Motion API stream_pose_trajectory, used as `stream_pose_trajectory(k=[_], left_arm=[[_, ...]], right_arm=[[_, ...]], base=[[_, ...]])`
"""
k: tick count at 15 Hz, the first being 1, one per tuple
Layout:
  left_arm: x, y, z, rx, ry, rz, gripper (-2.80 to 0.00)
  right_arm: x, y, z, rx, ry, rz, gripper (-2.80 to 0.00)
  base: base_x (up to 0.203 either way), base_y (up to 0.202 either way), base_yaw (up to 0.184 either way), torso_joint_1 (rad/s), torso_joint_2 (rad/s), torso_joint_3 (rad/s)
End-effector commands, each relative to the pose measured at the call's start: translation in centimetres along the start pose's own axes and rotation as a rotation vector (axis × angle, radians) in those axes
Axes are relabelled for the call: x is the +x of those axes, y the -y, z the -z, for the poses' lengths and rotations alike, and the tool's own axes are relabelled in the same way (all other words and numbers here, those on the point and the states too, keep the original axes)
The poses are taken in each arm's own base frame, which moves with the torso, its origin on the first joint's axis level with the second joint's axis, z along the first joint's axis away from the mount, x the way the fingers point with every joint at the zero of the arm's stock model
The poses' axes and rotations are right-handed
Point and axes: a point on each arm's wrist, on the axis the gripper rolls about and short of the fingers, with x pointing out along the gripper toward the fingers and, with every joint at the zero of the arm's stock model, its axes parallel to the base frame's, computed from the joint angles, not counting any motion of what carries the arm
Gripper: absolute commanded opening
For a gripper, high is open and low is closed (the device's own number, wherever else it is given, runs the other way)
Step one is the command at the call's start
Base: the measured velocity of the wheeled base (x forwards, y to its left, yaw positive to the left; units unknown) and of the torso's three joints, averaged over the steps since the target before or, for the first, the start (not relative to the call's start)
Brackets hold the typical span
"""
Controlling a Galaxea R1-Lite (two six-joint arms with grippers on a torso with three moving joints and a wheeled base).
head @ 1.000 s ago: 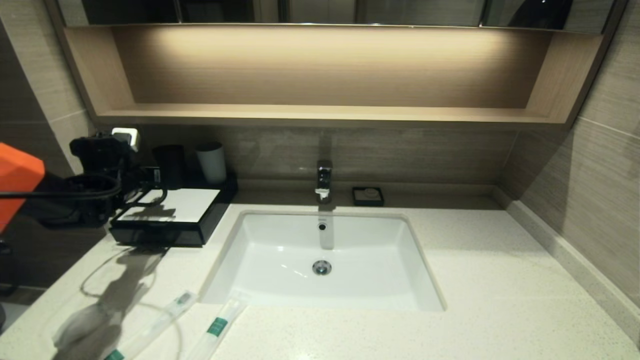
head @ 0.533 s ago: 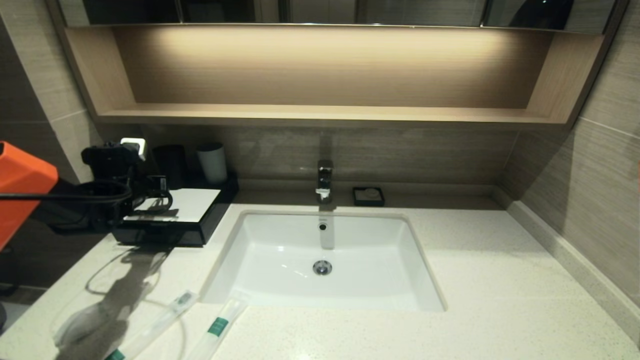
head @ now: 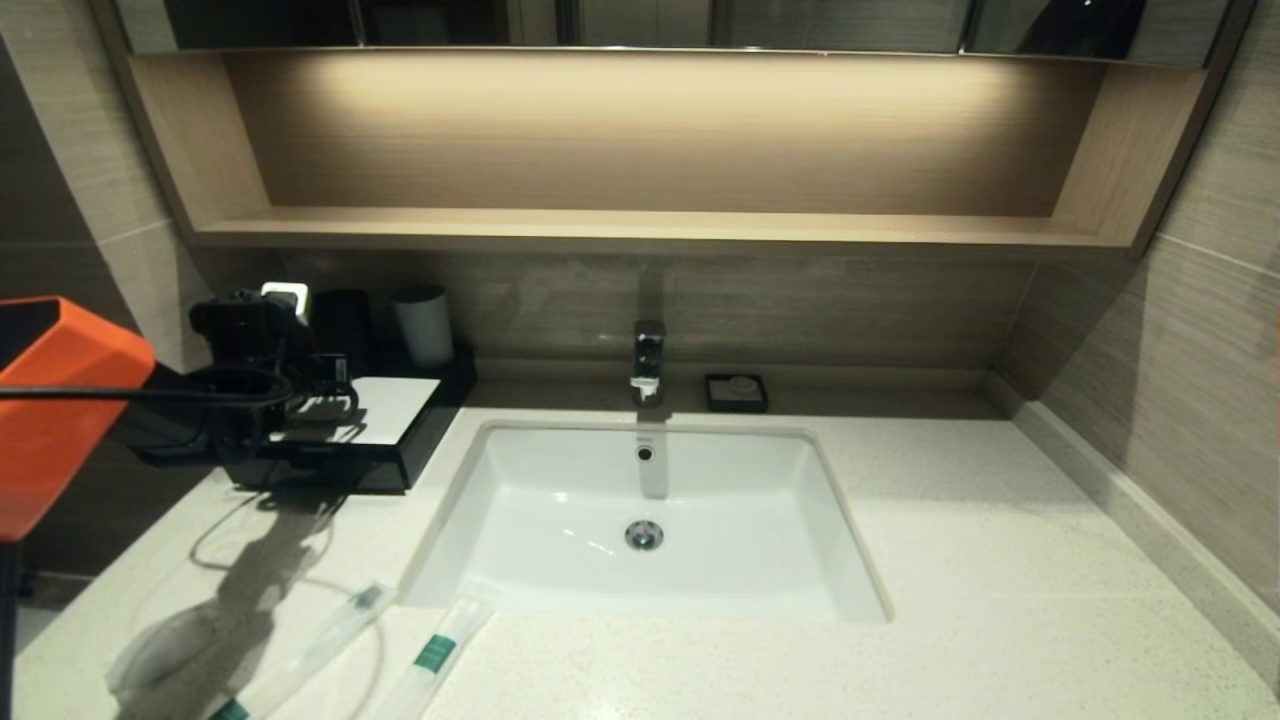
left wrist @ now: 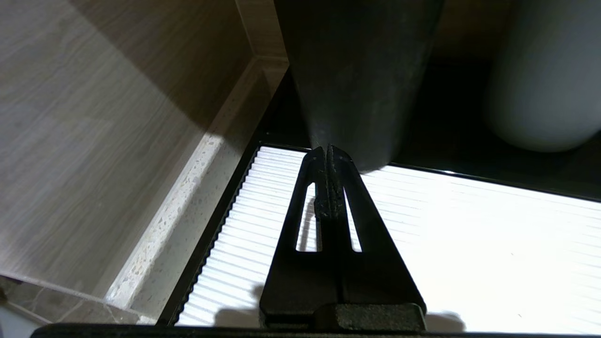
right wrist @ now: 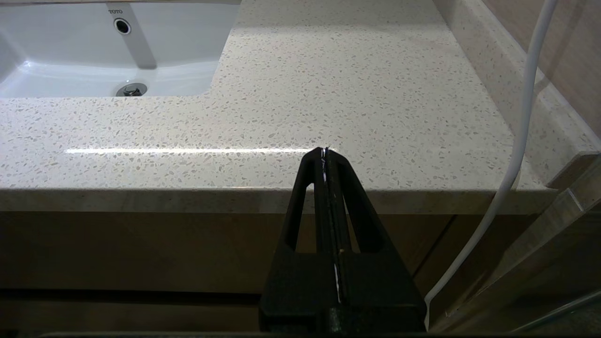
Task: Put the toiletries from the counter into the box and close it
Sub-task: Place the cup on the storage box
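The black box [head: 415, 440] with a white top panel [head: 395, 405] stands at the counter's back left. My left gripper [head: 335, 385] is shut and empty, low over that ribbed white panel [left wrist: 469, 234], its tips [left wrist: 327, 151] just short of the black tumbler [left wrist: 357, 80]. Two toothbrush packets [head: 320, 640] [head: 437, 650] with green bands lie on the counter [head: 1000, 600] near the front left of the sink. A clear pouch [head: 150, 660] lies left of them, in the arm's shadow. My right gripper [right wrist: 325, 151] is shut and empty at the counter's front right edge, out of the head view.
A white-grey cup [head: 422, 325] stands beside the tumbler [head: 345, 320] behind the box. The white sink [head: 560, 480] with a faucet [head: 648, 360] fills the middle; a small black soap dish [head: 736, 392] sits at the back. A white cable [right wrist: 521, 141] hangs beside the right gripper.
My left arm has moved to the right and further over the box's white top, toward the tumbler. The packets and pouch have not moved.
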Motion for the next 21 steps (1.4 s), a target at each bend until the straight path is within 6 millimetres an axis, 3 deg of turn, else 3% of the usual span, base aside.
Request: stream_pose_trajectory(k=[1, 21], left_arm=[[1.0, 0.2, 0.8, 0.002, -0.006, 0.000, -2.80], [4.2, 0.5, 1.6, 0.009, 0.018, -0.008, -2.80]], right_arm=[[0.0, 0.0, 0.0, 0.000, -0.002, 0.000, -2.80], [0.0, 0.0, 0.0, 0.000, -0.002, 0.000, -2.80]], base=[[0.000, 0.000, 0.000, 0.000, 0.00, 0.000], [0.000, 0.000, 0.000, 0.000, 0.00, 0.000]])
